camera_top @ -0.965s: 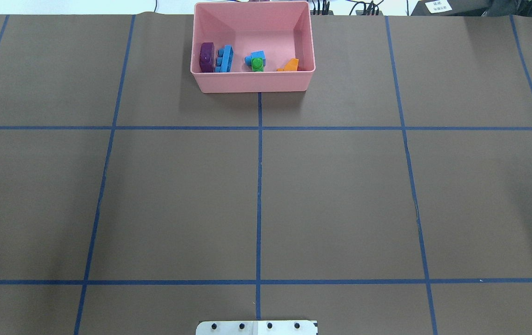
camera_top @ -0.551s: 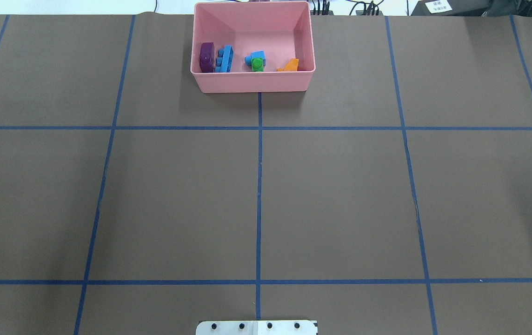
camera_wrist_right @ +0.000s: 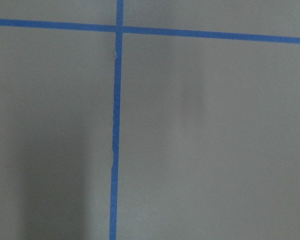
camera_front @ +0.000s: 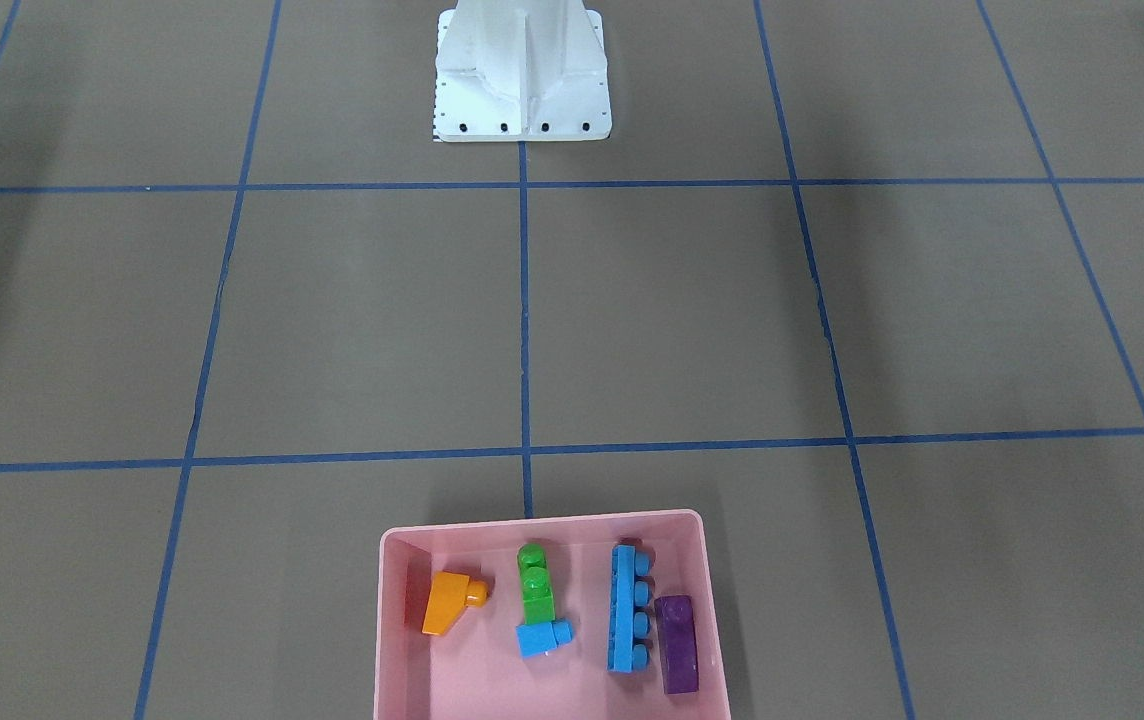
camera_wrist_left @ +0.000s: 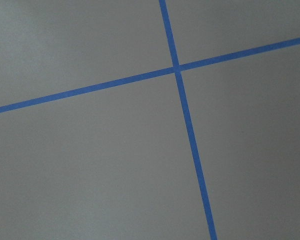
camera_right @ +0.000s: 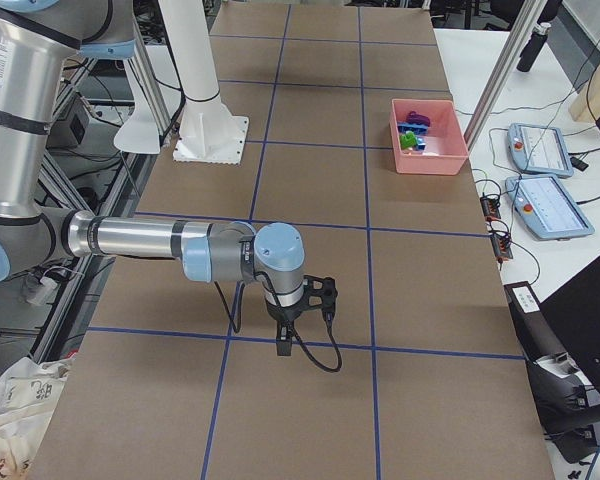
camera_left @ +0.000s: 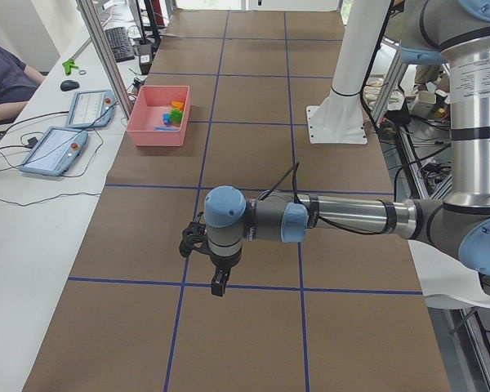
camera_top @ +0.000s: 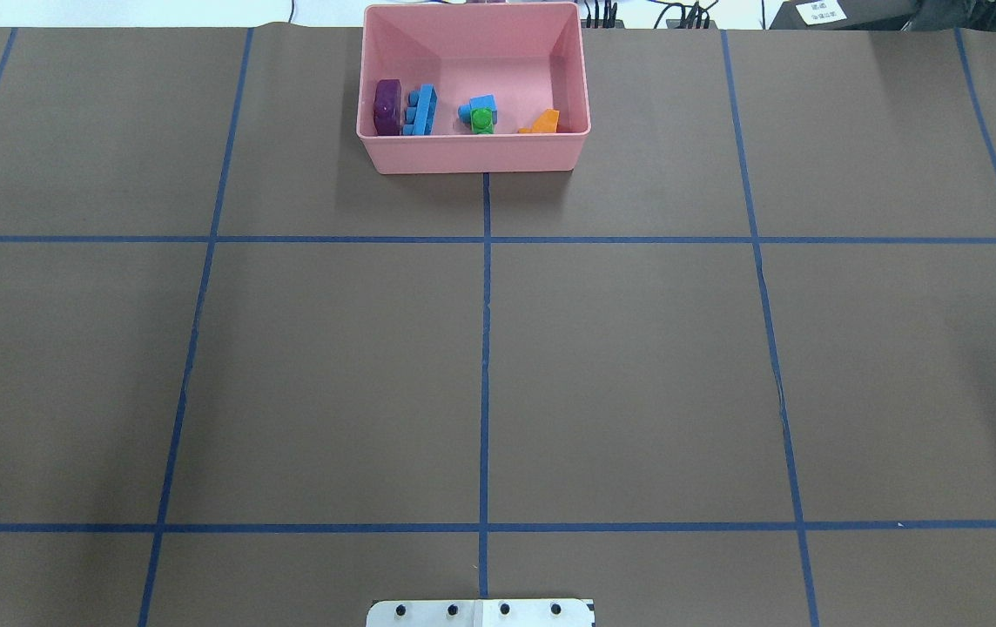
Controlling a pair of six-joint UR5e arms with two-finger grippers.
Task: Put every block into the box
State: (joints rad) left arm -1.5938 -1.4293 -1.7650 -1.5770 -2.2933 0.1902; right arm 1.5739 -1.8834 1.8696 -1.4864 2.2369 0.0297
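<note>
Overhead view: mounted behind the robot, facing forward and down; white base at bottom centre, pink box at top centre. Front-facing view: opposite side, facing steeply down; base at top, box at bottom. Side views: look along the table from either end; box upper left and upper right respectively. Wrist views: close above the table, showing only blue tape lines.
</note>
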